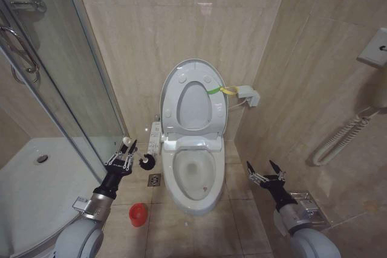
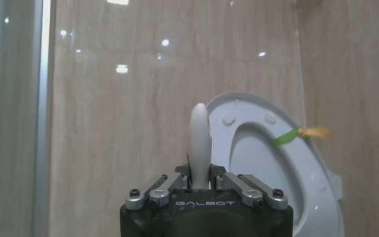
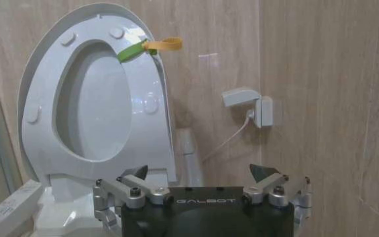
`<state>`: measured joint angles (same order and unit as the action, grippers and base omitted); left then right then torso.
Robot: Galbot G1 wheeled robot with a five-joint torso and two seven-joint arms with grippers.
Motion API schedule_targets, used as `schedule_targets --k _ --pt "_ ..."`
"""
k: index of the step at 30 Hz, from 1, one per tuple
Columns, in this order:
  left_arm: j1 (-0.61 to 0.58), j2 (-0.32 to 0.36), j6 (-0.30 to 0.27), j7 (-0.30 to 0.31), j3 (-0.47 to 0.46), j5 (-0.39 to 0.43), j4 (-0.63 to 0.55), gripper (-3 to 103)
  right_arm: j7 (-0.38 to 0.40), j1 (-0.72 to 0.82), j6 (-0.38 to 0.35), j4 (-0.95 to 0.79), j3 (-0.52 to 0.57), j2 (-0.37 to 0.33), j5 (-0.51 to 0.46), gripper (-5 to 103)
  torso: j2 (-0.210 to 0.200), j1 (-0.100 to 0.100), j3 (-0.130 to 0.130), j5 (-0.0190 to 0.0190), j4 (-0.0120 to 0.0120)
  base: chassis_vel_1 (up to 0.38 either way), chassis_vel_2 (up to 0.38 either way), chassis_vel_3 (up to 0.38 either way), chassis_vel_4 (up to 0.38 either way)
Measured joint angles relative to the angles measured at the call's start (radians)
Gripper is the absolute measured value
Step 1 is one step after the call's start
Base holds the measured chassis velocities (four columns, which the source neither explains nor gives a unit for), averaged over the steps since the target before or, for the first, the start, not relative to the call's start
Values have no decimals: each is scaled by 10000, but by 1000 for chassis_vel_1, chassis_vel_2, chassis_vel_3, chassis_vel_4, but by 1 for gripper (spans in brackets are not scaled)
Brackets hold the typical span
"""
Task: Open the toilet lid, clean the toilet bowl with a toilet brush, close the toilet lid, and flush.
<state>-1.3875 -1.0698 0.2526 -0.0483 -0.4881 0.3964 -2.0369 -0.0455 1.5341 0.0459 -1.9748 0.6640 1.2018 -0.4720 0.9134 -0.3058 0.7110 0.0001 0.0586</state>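
Toilet brush (image 1: 138, 156) gripped by left fingers (image 1: 115, 162) — right fingers (image 1: 251, 171) spread, toilet lid (image 1: 193, 96) raised

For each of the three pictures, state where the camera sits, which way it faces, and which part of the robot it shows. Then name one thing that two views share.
Head view: high on the robot, facing forward and down at the toilet bowl; both arms show.
Left wrist view: behind the left gripper, shut on the toilet brush, facing the wall.
Right wrist view: behind the open right gripper, facing the raised toilet lid.
Shared: the lid's green-yellow band appears in all three.
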Motion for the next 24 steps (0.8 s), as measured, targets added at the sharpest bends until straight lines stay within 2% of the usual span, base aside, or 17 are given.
schedule_targets --k 9,19,24 --pt "575 367 418 -457 435 787 294 19 1 0 0 0 0 0 0 100 0 0 0 0 1 0 0 0 0" --pt "1769 554 952 -859 1570 1770 1220 19 1 0 0 0 0 0 0 100 0 0 0 -2 1 0 0 0 0" --pt "2282 602 1038 -960 2015 1961 1534 19 1 0 0 0 0 0 0 100 0 0 0 -1 -1 0 0 0 0"
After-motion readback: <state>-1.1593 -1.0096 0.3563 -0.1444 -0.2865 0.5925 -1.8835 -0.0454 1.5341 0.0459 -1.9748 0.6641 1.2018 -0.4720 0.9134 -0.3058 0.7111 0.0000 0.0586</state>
